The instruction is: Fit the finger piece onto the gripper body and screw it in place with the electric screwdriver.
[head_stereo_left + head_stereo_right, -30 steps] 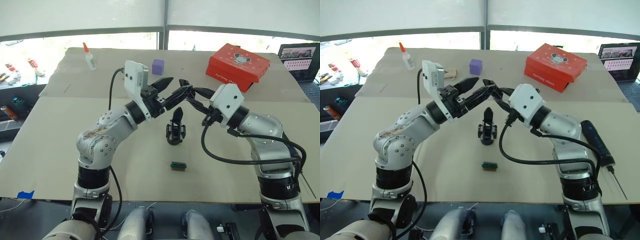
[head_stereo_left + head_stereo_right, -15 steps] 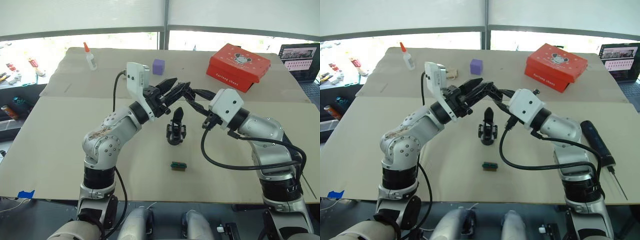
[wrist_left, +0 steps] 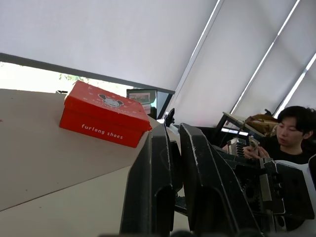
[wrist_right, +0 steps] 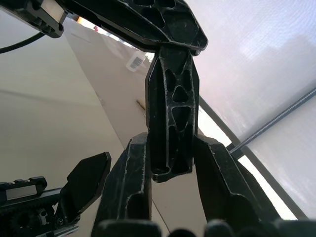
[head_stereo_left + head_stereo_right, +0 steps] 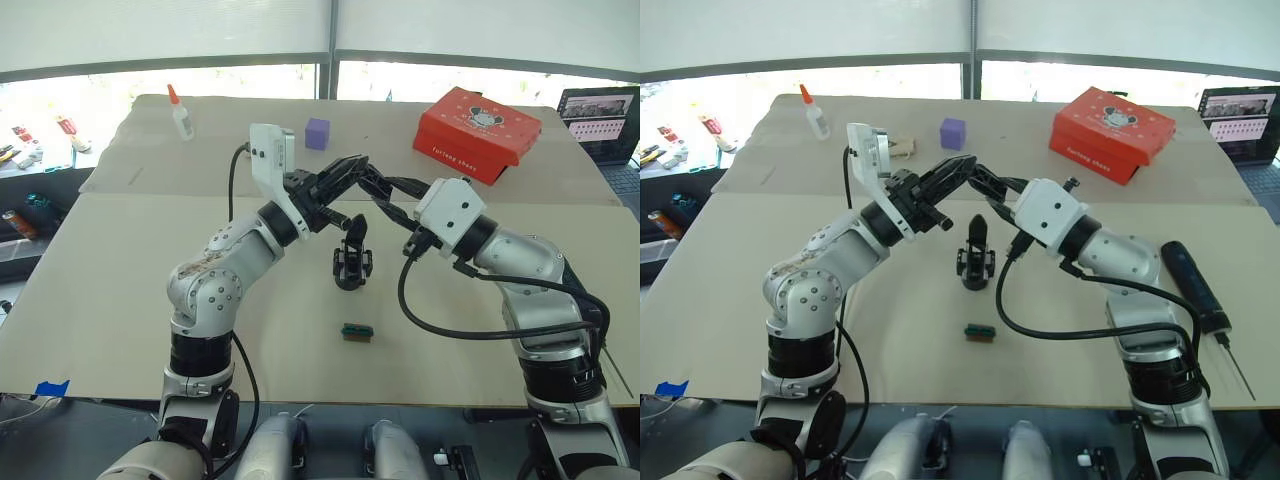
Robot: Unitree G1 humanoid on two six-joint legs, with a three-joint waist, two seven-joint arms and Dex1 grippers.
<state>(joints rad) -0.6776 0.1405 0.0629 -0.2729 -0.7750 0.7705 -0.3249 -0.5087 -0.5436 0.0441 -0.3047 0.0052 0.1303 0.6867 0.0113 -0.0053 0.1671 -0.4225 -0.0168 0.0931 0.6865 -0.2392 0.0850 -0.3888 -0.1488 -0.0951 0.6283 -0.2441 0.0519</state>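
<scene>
Now the right gripper (image 4: 170,163) starts to let go of the finger piece (image 4: 171,118) between its fingers, its tip meeting the left gripper (image 5: 345,172), whose fingers are closed on it. Below both sets of fingers, the gripper body (image 5: 352,258) stands upright on the tabletop (image 5: 100,290).

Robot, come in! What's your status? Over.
Left gripper shut on finger piece, held up close to right gripper. Gripper body upright on table below, piece not yet fitted. Screwdriver lies at right, untouched. Nothing in the way.
</scene>
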